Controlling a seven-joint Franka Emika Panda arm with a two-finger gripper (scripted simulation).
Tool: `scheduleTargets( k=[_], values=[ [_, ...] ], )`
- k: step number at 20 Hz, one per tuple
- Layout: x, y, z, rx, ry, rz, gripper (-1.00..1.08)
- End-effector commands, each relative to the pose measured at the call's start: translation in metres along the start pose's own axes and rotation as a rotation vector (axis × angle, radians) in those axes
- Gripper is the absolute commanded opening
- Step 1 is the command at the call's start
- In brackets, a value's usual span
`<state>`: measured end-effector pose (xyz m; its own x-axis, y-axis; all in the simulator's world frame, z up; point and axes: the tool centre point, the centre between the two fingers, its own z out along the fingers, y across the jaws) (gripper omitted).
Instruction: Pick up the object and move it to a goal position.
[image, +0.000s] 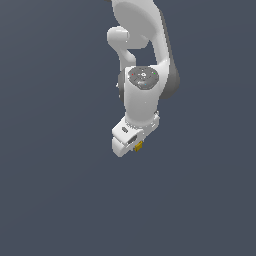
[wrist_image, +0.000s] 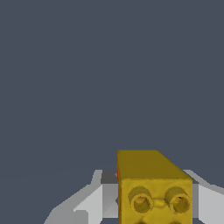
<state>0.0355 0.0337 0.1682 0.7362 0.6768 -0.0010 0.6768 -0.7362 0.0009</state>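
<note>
The object (wrist_image: 154, 183) is a mustard-yellow block with two round studs on the face toward the wrist camera. It sits between the two white fingers (wrist_image: 89, 202) of my gripper (wrist_image: 154, 209), which press against its sides. In the exterior view the object (image: 138, 145) shows as a tiny yellow speck poking out from under the white gripper (image: 135, 145), at the end of the arm pointing down. The gripper is shut on the object. No mark of the goal position is in view.
A plain dark grey-blue surface fills both views. The white arm (image: 142, 55) comes down from the top of the exterior view.
</note>
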Motion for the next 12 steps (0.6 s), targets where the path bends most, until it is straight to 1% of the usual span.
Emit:
scheduleTargets(
  k=[1,12],
  values=[
    [0.014,-0.015,-0.025,0.0,0.0,0.0,-1.0],
    [0.075,-0.075,-0.129,0.0,0.0,0.001,-1.0]
  ],
)
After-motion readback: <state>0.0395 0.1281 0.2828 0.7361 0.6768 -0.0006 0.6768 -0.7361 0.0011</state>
